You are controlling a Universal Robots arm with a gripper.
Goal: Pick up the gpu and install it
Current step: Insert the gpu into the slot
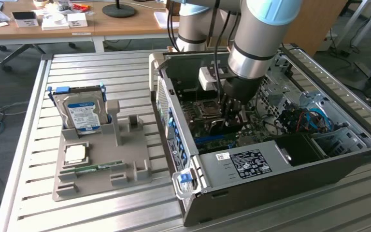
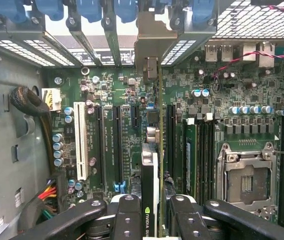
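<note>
The end effector [image 2: 157, 214] has its black fingers [image 2: 129, 215] closed partway on the gpu [image 2: 150, 175], clamping the card edge-on from both sides. It hangs inside the open computer case [image 1: 340, 159] over the motherboard [image 2: 131, 95]. The card runs away from the fingers to its silver bracket [image 2: 152, 47], which meets the rear slot openings under the blue retaining clips [image 2: 126, 10]. This looks like the seating step: the card stands in line with an expansion slot, though I cannot tell whether its edge is fully home. Seating likely calls for a straight push with the bracket kept in its opening. Close around it are the black slots [image 2: 116, 145] and the white slot [image 2: 80, 140] on one side, and the memory slots [image 2: 189, 150] and the empty CPU socket [image 2: 247, 182] on the other. A cable bundle [image 2: 31, 107] lies well apart. On the surface [image 1: 108, 72] at the exterior view's left, a grey holder [image 1: 89, 179] keeps a memory stick [image 1: 98, 167], a processor [image 1: 76, 153] and, farther back, a hard drive [image 1: 82, 116]. A wooden desk [image 1: 108, 26] stands beyond.
</note>
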